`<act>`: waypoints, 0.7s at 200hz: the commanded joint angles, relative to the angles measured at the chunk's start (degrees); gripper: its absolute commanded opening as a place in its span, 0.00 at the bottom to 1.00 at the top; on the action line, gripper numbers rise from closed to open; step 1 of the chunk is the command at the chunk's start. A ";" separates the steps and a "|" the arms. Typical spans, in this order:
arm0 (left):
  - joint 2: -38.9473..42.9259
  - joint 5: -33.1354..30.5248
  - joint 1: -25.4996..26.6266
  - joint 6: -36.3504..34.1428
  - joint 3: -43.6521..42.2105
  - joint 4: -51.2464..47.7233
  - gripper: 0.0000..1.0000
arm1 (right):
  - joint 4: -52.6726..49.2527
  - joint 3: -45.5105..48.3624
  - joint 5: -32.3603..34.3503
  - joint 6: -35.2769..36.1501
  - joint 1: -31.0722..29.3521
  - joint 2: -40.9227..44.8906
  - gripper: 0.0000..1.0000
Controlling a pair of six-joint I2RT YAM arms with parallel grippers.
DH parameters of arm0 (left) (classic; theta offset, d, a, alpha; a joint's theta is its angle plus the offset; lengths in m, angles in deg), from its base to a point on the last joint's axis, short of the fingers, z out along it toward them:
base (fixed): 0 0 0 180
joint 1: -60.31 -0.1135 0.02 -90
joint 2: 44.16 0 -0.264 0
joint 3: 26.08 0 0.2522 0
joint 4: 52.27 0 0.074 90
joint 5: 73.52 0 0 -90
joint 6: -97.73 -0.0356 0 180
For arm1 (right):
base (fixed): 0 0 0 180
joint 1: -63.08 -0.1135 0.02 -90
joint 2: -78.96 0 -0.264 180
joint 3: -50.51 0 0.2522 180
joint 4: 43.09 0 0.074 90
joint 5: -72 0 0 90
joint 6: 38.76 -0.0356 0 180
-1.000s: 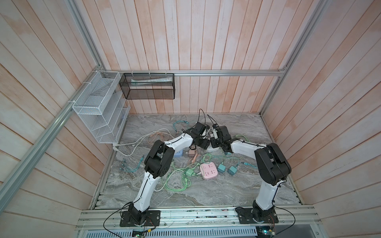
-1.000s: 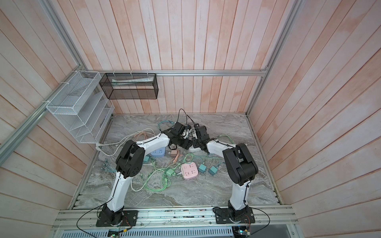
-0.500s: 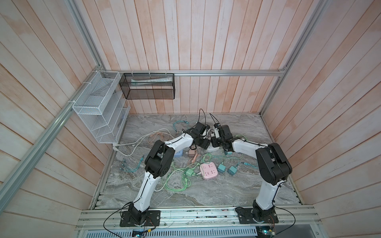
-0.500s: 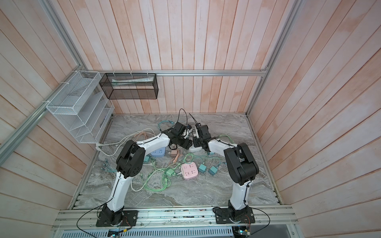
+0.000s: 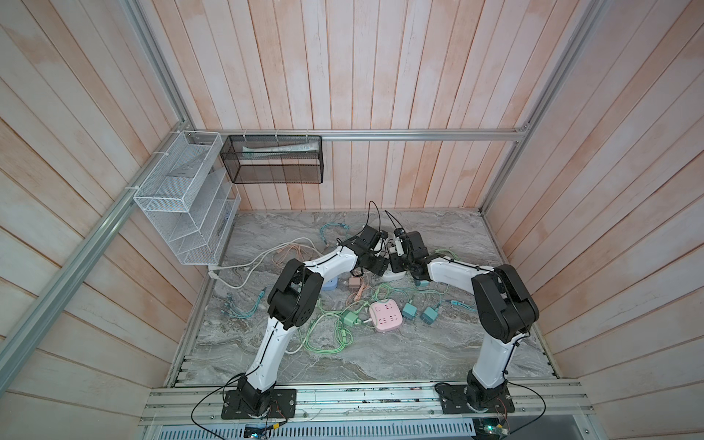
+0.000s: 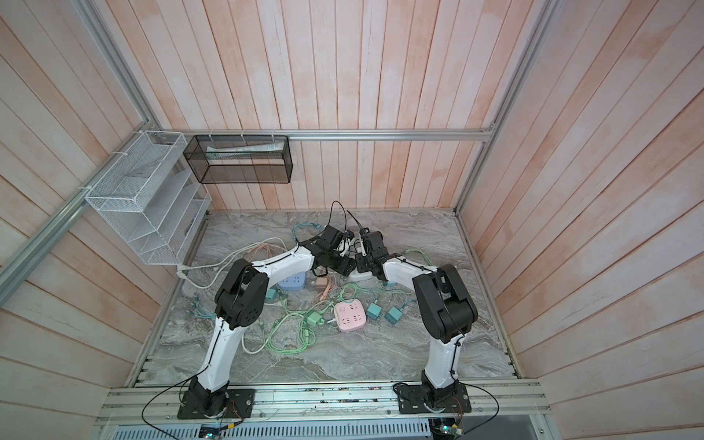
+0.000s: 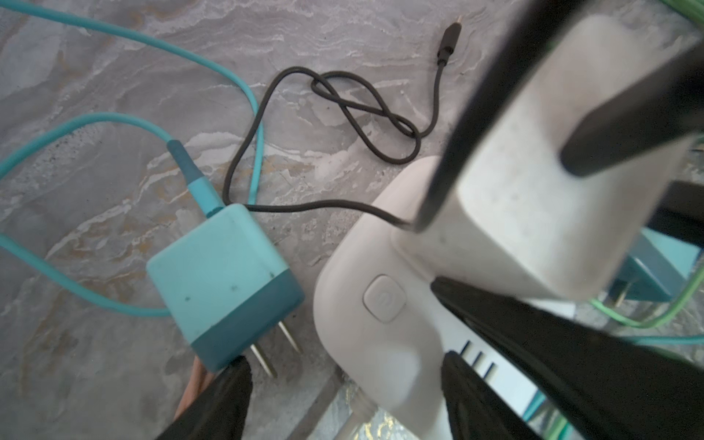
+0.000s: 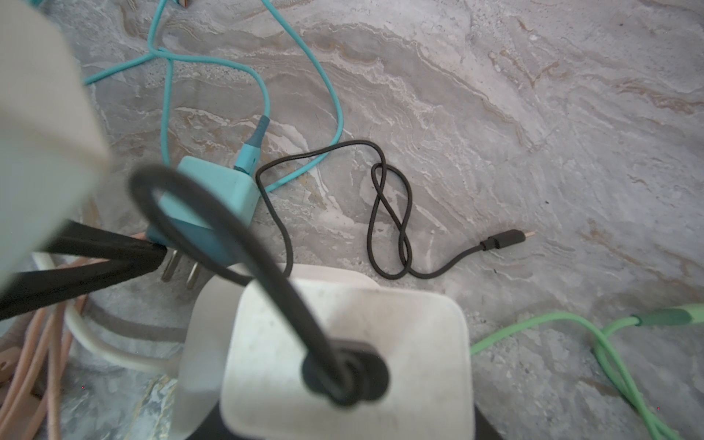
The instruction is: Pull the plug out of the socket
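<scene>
- Right gripper (image 7: 495,183): clenched on the white plug (image 8: 400,343). In the left wrist view one black finger (image 7: 624,122) lies flat on one side face and its mate lies on the opposite face. The grip is on the body, not the lead, so a pull should load the casing rather than the cable joint.
- Left gripper (image 7: 343,350): jaws spread, grasping nothing. One finger (image 7: 552,362) appears to lie across the top face of the white socket (image 7: 365,266). The other (image 7: 224,407) stands clear of the socket's side, its tip at the pins of a loose teal charger (image 7: 221,282). Judged purpose: to pin the socket down so it does not rise with the plug.
- Plug: upright on the socket, base against the socket face, no pins showing. Judged not yet out.
- Black cable (image 7: 365,110): leaves the plug's top and loops slack over the marble table (image 7: 114,57), free end unconnected. It should offer no resistance to the pull.
- Surroundings: in both top views the grippers meet at the far middle of the table. A green lead (image 8: 666,317) lies near the socket. A pink socket (image 5: 385,315) sits nearer the arm bases, well apart.
- Risk: the hold-down rests on one finger only, so the socket may tilt under the pull.
</scene>
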 commanded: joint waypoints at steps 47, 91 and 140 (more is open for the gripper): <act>-5.34 -2.20 0.91 -1.86 -1.73 -8.70 0.80 | 3.33 -2.58 -3.21 -2.02 0.86 3.09 0.00; -5.41 -2.26 0.91 -1.99 -1.93 -8.84 0.80 | 1.41 -3.90 -1.40 0.52 -0.52 2.48 0.00; -5.51 -2.61 0.92 -2.09 -2.28 -9.04 0.80 | 2.86 -3.64 -2.82 -0.72 0.96 3.73 0.00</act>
